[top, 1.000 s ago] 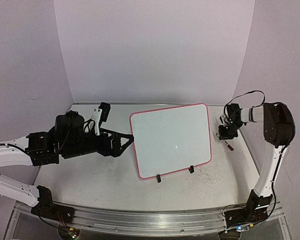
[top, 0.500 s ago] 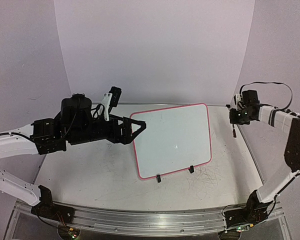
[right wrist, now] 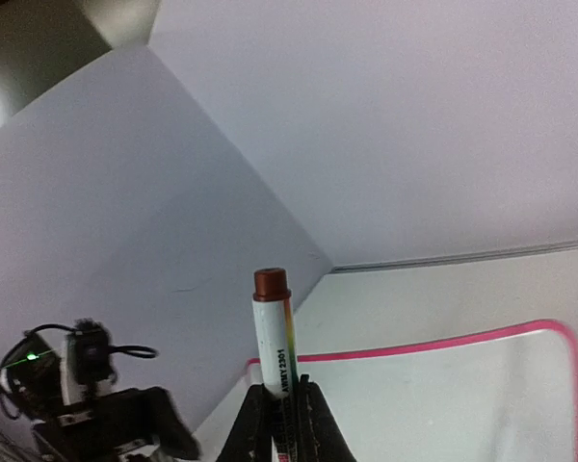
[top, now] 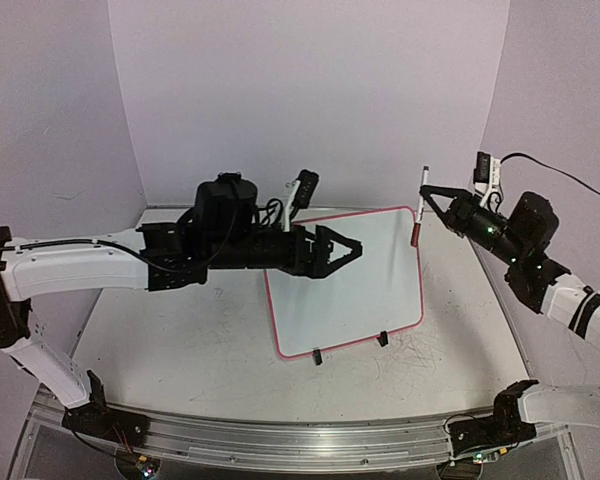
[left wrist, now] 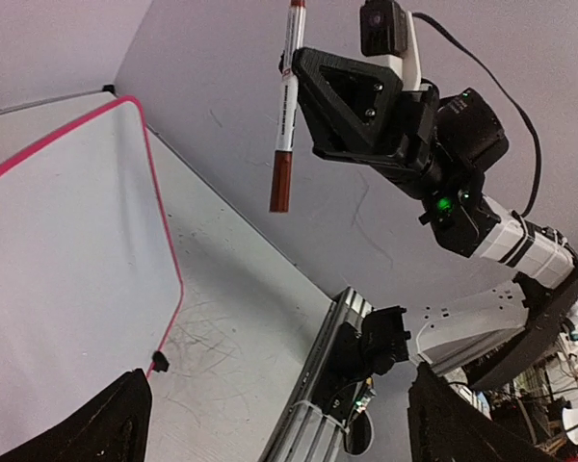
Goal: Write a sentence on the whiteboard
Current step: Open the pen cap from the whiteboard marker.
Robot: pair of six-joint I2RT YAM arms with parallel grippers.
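Table [top: 180, 350] w/ blank whiteboard [top: 370, 290]; R hand [top: 425, 208] pinches marker [top: 417, 230], seemingly capped.

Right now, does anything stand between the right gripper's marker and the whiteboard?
Nothing visible blocks the marker from the whiteboard's right side. The open left gripper hangs over its upper left, and the marker looks capped.

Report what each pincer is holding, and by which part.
Right pincer: the marker, gripped around mid-barrel, its capped end sticking out. Left pincer: open, holding nothing.
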